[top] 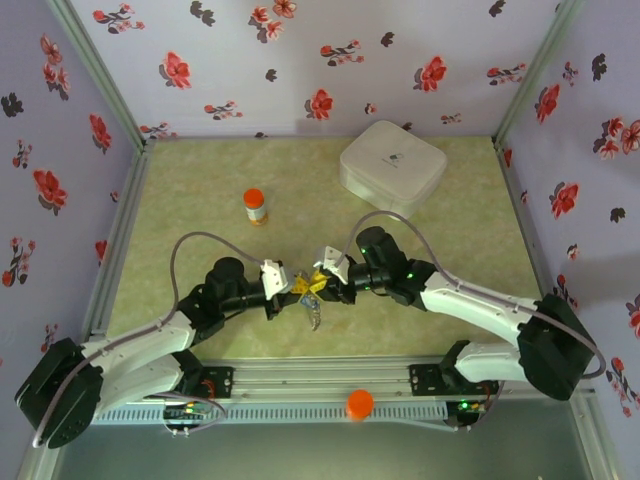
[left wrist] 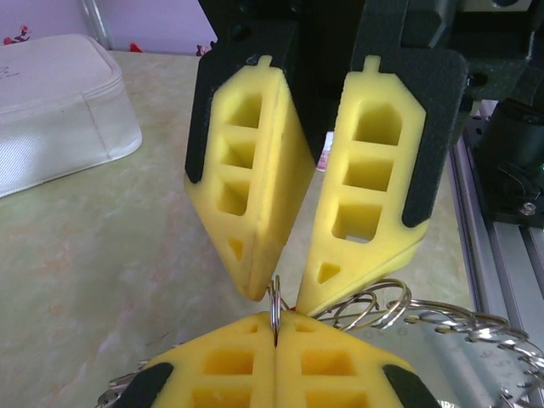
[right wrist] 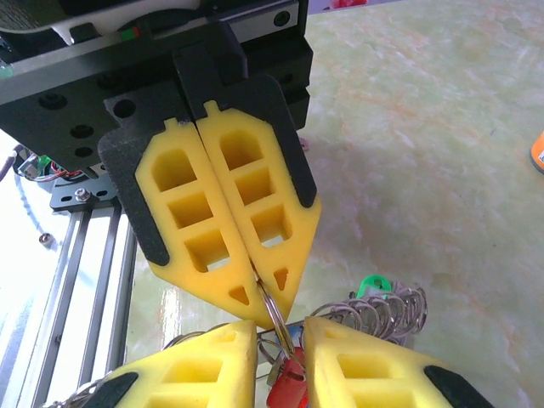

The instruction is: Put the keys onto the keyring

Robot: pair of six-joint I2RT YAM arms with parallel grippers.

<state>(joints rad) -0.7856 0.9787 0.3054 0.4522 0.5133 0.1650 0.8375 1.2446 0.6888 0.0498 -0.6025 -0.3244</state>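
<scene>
left gripper [left wrist: 276, 323] clenched on a split ring [left wrist: 274, 303] at lower centre, right gripper [right wrist: 280, 331] jaws slightly parted astride the same ring, grip unclear, keyring [left wrist: 374, 308] coil lower right; advise holding ring steady, feeding key slowly.

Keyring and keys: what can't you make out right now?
- Top external: the keys are too small a cluster to count.
- Left wrist: the left fingers hide the lower half of the small ring; the keyring runs off the right edge.
- Right wrist: the red key is cut by the bottom edge; whether the right fingers touch it is unclear.
</scene>
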